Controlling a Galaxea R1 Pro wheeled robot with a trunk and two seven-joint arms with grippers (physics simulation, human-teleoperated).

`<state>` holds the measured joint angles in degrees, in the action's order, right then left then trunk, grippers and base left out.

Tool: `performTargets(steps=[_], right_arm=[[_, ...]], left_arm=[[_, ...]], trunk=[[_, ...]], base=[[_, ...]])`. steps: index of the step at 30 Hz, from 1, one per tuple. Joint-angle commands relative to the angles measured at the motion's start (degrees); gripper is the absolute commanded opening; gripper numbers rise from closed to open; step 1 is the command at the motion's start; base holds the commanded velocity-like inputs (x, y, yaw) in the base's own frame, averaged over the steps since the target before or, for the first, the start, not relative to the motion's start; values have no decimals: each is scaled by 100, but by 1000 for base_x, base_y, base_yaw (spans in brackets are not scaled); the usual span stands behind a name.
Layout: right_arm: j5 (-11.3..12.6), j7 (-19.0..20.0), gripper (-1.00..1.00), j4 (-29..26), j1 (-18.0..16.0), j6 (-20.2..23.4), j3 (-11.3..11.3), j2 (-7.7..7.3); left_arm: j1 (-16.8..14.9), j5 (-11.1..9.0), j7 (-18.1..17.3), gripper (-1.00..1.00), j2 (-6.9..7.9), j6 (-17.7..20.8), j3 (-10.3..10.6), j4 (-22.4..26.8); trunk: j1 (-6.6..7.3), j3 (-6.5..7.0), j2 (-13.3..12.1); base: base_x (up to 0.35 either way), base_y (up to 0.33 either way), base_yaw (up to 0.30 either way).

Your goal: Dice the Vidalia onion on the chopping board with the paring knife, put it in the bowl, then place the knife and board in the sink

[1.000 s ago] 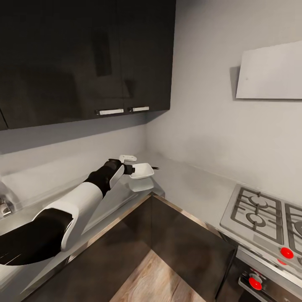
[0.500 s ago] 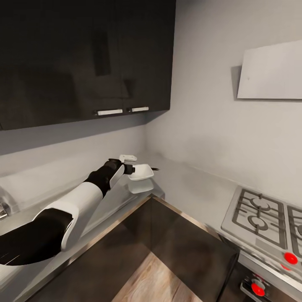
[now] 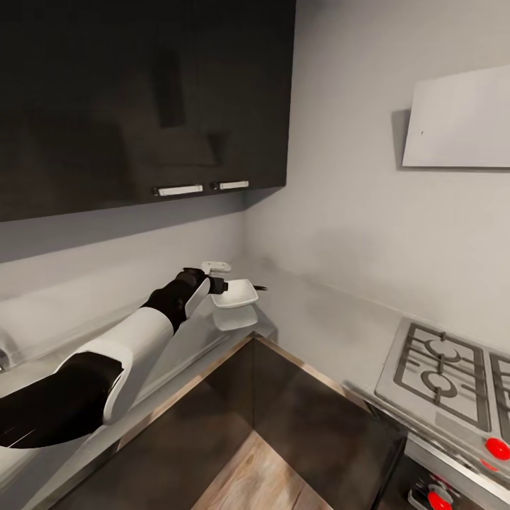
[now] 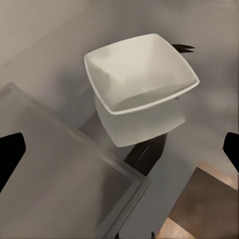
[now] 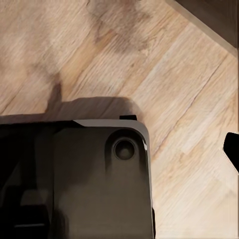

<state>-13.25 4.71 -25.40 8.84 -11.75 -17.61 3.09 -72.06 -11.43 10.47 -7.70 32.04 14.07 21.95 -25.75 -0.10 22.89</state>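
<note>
L gripper [image 3: 217, 278] at end of my outstretched L arm, just beside the white bowl [image 4: 142, 74], on the bowl's sink-ward side. Wrist cam: both fingertips [image 4: 11, 155] sit wide apart at the frame edges w/ nothing between them, so jaws released and holding nothing. Key relation: the bowl lies straight ahead of the jaws, past the tips and roughly centred on the gap, one corner pointing back at me. The bowl is squarish, so no real long axis; the nearest rim runs diagonal to my finger line. It sits by the inner corner of the grey countertop [image 3: 319, 319], w/ a pale patch right under it (reflection, prob.). Cannot tell if the bowl rests flat or is slightly raised. A thin dark pointed thing pokes out from behind the bowl's far side, prob. the paring knife [image 4: 182, 48]; too small to confirm. Stove [image 3: 443, 368] is well apart from the bowl, further along the counter. R gripper [image 5: 232, 149]: one dark tip at frame edge over wood floor [image 5: 189, 74], nowhere near the bowl; open or closed, cannot tell. Judgement: L arm is the one for anything at the bowl; a short straight advance would put the near rim between the pads.
</note>
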Motion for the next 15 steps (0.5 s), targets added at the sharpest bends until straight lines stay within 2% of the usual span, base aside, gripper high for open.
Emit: performTargets(steps=[1, 6, 15], right_arm=[[-42, 45, 100, -9, 3, -11, -49, 7], [-43, 47, 100, -9, 2, -10, -49, 7], [-38, 48, 100, -2, 0, -4, -38, 34]], left_arm=[[-1, -61, 43, 100, 4, 22, 43, 7], [-1, -61, 43, 100, 5, 23, 43, 10], [-1, -61, 43, 100, 64, 22, 43, -22]], trunk=[[-4, -1, 3], [-4, -1, 3], [-4, -1, 3]], base=[[128, -171, 0], [93, -122, 0], [8, -11, 0]])
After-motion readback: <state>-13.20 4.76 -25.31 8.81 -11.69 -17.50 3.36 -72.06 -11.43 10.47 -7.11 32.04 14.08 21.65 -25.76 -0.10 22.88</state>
